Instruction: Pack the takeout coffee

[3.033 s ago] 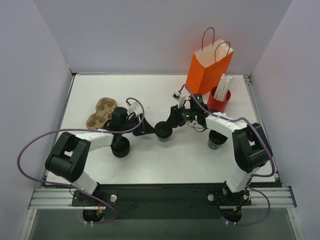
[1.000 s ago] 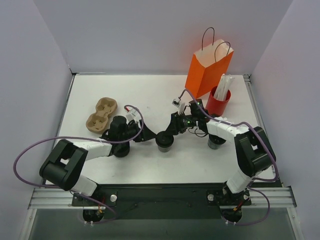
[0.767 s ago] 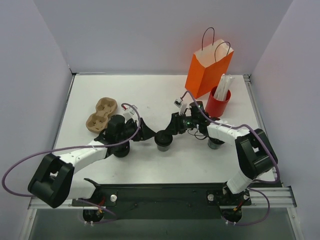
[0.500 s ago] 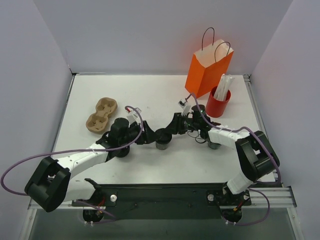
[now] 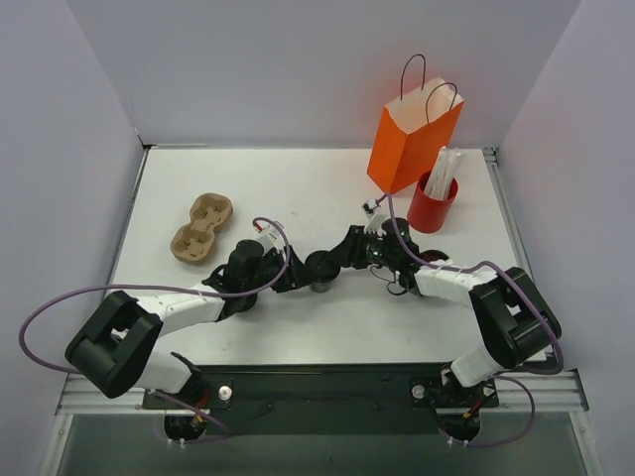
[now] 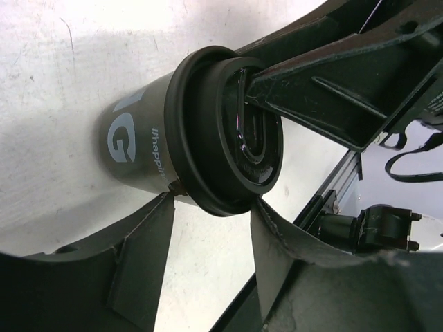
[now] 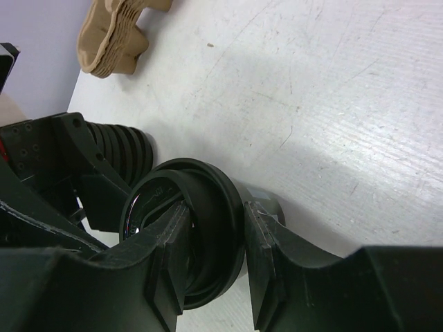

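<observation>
Our right gripper (image 7: 216, 216) is clamped on the takeout coffee (image 6: 135, 142). It pinches the black top rim, with one finger down inside the mouth and the other against the outside of the rim. Our left gripper (image 6: 213, 205) comes at the same cup from the opposite side. Its two fingers stand apart, one on each side of the cup's rim and close against it, but we cannot tell whether they actually press it. The cup is dark grey with pale lettering on its side and a round black top. In the overhead view it sits between our two grippers near the middle of the white table (image 5: 298, 188), a little toward the near edge. We cannot tell whether its base rests on the table. Just behind our left gripper, in the right wrist view, is a low ribbed black round stack (image 7: 126, 149). Farther off to the left lies a brown cardboard cup carrier (image 5: 201, 226). Well apart from the cup, at the far right of the table, the orange paper bag (image 5: 412, 139) stands upright with its dark handles up. Just beside the bag, on its near right side, is a red cup (image 5: 433, 208) with white straws (image 5: 443, 169) sticking out of it.
</observation>
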You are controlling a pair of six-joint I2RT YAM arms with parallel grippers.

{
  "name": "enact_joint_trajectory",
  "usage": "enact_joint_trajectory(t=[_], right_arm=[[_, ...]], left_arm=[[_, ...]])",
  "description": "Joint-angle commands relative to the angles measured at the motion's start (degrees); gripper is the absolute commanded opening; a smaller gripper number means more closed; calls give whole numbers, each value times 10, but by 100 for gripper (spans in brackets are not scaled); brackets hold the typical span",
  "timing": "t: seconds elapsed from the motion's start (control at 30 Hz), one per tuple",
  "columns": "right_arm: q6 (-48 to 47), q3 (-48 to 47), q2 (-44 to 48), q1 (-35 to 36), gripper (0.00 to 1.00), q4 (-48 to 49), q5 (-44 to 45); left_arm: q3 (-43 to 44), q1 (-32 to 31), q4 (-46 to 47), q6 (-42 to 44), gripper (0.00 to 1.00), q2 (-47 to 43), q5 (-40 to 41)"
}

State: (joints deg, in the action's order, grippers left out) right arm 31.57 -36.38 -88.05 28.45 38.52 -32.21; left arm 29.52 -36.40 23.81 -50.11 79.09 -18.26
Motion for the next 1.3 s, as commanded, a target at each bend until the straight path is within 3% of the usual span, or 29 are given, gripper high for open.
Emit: enact_joint_trajectory(t=[0.0,0.4,0.8,1.27], right_arm=[[-26,47,-12,11,15,-53,74],[-40,48,-15,10,15,-64,74],[-40,41,-26,10,14,-71,76],[-45,58,-43,8,13,-70,77]], left_arm=[[-5,1,34,0,55,23,24],[26,56,25,32,55,34,-23],[55,63,16,62,57,41,-56],[51,67,0,56,33,91,-30]])
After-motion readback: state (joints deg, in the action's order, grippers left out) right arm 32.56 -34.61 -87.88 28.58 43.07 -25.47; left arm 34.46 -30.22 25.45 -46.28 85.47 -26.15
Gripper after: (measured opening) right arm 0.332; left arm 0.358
